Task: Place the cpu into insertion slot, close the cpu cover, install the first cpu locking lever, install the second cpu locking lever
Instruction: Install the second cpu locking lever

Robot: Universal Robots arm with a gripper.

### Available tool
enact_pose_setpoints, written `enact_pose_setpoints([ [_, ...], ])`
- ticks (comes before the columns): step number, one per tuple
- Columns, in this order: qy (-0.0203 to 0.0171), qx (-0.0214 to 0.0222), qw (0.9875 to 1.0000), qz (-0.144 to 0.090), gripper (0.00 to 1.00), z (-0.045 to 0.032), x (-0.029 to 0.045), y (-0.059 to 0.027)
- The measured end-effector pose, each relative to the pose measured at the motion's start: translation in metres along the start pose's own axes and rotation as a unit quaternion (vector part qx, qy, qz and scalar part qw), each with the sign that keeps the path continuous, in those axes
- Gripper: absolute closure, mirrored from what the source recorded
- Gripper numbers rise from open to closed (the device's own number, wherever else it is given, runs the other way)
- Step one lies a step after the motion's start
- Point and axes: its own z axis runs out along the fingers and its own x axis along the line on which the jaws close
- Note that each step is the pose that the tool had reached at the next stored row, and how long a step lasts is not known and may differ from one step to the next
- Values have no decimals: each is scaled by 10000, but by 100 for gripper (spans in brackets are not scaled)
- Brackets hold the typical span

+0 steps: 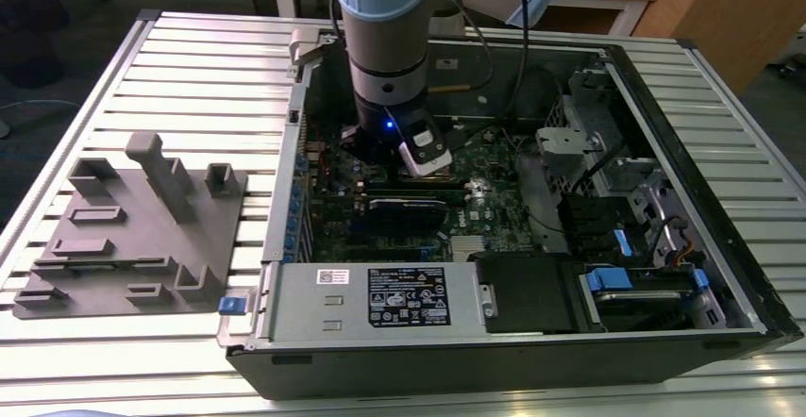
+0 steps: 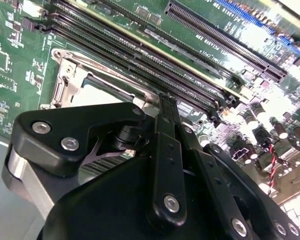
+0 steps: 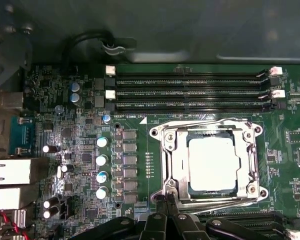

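Just beside the cpu cover (image 3: 208,161), gripper (image 3: 166,200) pressed together, cpu (image 3: 212,164) seated

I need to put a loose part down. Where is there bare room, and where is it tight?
Free: the slatted table behind the grey fixture tray, and the strip at the exterior view's right of the computer case. Crowded: inside the case, where the claw sits beside the insertion slot holding the cpu.

An open computer case (image 1: 705,332) lies on a slatted metal table (image 1: 189,68). At the case's nine o'clock in the exterior view sits a grey holder block (image 1: 132,228). Toward six o'clock inside the case, a labelled power supply (image 1: 377,299) lies beside blue-tabbed drive bays (image 1: 643,280).
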Motion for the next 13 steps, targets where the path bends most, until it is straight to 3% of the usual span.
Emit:
enact_pose_setpoints([
  [1, -4, -15, 10000, 0, 89, 5, -1, 1],
  [13, -1, -8, 10000, 0, 89, -27, -4, -9],
])
